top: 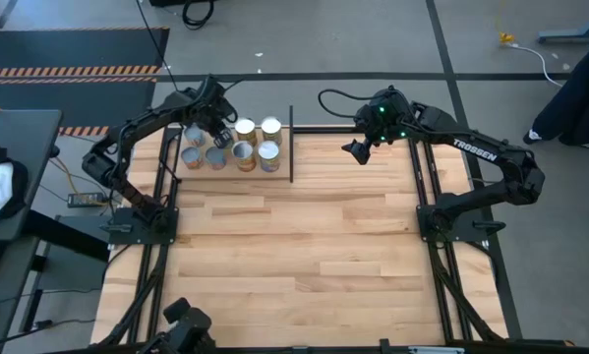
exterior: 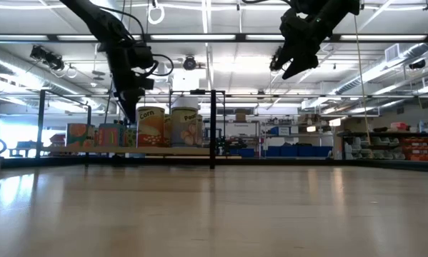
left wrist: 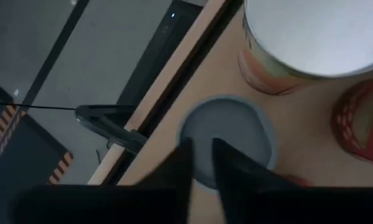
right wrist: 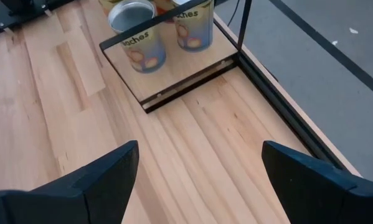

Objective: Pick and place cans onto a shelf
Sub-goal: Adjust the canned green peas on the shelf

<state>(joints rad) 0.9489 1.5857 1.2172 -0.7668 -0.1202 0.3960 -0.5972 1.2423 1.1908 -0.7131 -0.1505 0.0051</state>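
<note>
Left tool [top: 213,126] hangs over the back of the shelf [top: 274,169], its fingers [left wrist: 226,165] drawn nearly together with nothing between them; you can see in its wrist view that they sit just above a grey-topped can [left wrist: 233,134] without gripping it. Right tool [top: 358,149] waits well off to the side of the shelf, raised above the table [top: 304,256], fingers spread wide and empty. As far as you can judge, the task is close to finished: the cans [top: 237,146] are all clustered on the shelf beneath and beside the left tool, and you will find none lying on the bare table. Count is hard, since the arm hides part of the group; about seven tops show from above, so one more may sit under the tool. What looks left to you is lifting the left tool clear, and checking that the last can stands upright among its neighbours.
</note>
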